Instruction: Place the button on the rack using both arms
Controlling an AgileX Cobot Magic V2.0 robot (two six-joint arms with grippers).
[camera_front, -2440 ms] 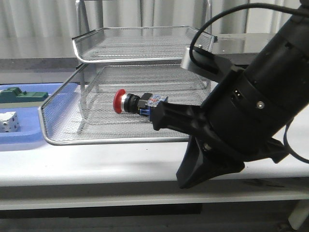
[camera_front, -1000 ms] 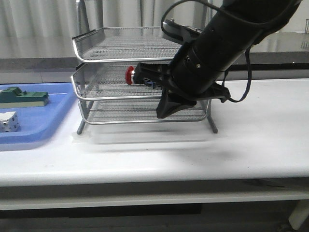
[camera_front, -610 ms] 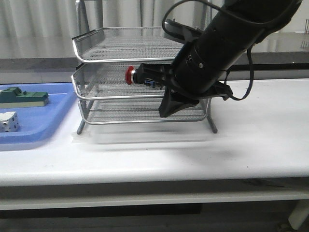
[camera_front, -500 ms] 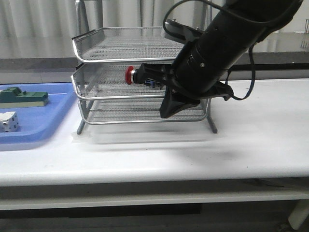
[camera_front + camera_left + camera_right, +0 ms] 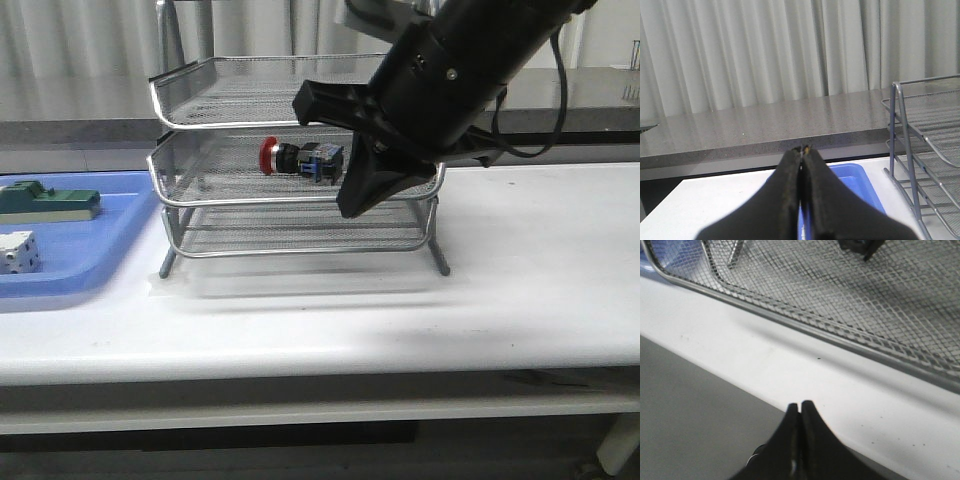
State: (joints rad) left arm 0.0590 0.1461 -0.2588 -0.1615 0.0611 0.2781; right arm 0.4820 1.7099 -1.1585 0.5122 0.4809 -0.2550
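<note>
Button [image 5: 302,158]: lies on its side on the middle tier of the rack [image 5: 200,130], red cap pointing away from the right claw [image 5: 352,150], just beside its fingers and free of them.
Right claw: in front view its fingers together, holding nothing; in its wrist view the tips [image 5: 800,412] look pressed together.
Left claw [image 5: 803,151]: tips together, empty, well above the table.

A blue tray [image 5: 70,262] on the white table [image 5: 400,320] holds a green block [image 5: 50,201] and a white cube [image 5: 18,252].
</note>
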